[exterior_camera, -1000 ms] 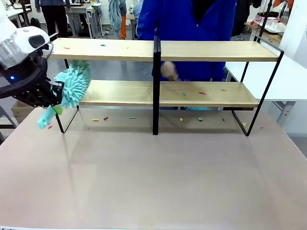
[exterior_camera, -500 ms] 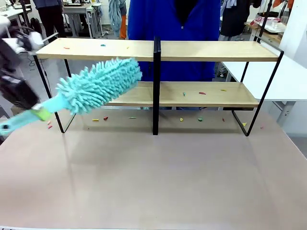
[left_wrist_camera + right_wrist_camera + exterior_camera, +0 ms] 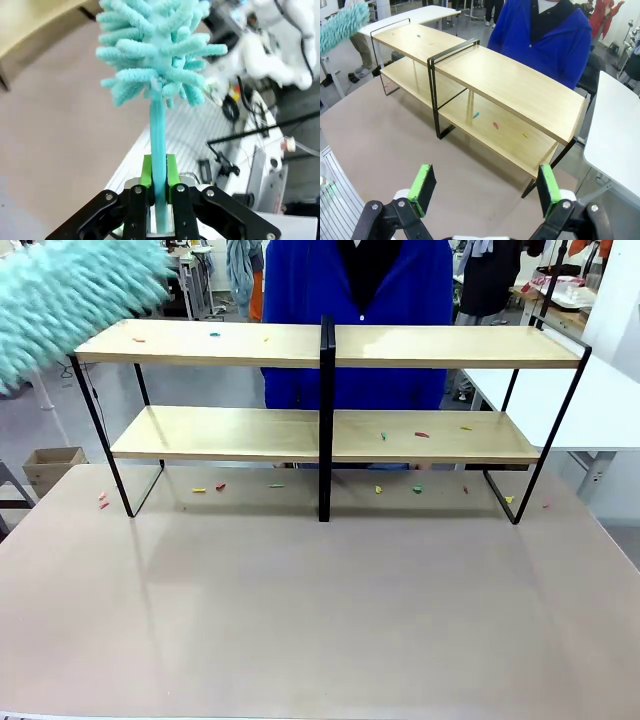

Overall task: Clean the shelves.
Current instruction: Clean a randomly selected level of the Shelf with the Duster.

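Across the far half of the counter (image 3: 320, 610) sit the shelves (image 3: 440, 346), long axis running side to side. They're down and to the right of the fluffy teal duster (image 3: 70, 290), which is up above the top board's left end. The left tool (image 3: 159, 172) is the nearer one, clamped tight on the duster's handle with the head pointing away from it. I'd guess the sweep starts at that end. The right tool (image 3: 482, 187) hangs spread wide, holding nothing, with the shelves ahead and below it. Tiny coloured scraps (image 3: 421, 434) dot the boards.
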{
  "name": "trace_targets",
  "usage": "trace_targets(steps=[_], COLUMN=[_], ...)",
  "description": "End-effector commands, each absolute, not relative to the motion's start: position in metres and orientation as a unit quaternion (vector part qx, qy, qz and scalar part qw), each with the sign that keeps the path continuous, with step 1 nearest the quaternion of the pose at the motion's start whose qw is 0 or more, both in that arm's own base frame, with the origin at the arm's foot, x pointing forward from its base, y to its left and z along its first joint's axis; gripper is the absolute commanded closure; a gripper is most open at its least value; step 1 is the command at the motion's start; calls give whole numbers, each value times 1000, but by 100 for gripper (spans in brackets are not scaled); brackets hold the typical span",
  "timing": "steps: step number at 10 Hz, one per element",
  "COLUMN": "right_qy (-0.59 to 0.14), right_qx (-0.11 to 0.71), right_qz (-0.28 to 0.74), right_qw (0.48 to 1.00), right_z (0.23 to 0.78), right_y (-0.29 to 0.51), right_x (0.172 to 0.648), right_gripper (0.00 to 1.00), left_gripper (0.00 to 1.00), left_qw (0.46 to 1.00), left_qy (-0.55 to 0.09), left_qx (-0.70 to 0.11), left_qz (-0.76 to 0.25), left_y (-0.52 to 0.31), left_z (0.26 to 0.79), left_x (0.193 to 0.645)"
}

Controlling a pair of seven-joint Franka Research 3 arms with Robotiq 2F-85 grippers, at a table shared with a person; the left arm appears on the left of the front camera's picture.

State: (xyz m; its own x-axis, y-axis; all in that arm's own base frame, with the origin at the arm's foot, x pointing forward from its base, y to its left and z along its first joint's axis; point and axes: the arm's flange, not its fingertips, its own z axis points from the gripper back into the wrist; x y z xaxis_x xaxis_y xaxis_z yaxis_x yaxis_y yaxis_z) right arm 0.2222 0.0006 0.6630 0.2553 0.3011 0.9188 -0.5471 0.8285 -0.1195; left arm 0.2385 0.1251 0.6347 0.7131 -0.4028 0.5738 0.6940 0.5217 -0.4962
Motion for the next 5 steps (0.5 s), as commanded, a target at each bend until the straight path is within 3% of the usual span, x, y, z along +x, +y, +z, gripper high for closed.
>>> trace_targets(steps=[1, 4, 5], right_qy=[-547, -547, -547], right_qx=[113, 113, 113], right_qz=[268, 268, 268], right_qw=[785, 785, 785], right_z=[664, 664, 664], right_y=[0, 0, 0], right_x=[222, 222, 222], right_gripper=[0, 0, 0], left_gripper=[87, 87, 87], left_qw=[860, 852, 870], left_qy=[-244, -323, -266], left_qx=[-355, -377, -350], left_qz=[-274, -168, -224], left_y=[150, 206, 194], left_z=[647, 650, 651], left_x=[248, 241, 235])
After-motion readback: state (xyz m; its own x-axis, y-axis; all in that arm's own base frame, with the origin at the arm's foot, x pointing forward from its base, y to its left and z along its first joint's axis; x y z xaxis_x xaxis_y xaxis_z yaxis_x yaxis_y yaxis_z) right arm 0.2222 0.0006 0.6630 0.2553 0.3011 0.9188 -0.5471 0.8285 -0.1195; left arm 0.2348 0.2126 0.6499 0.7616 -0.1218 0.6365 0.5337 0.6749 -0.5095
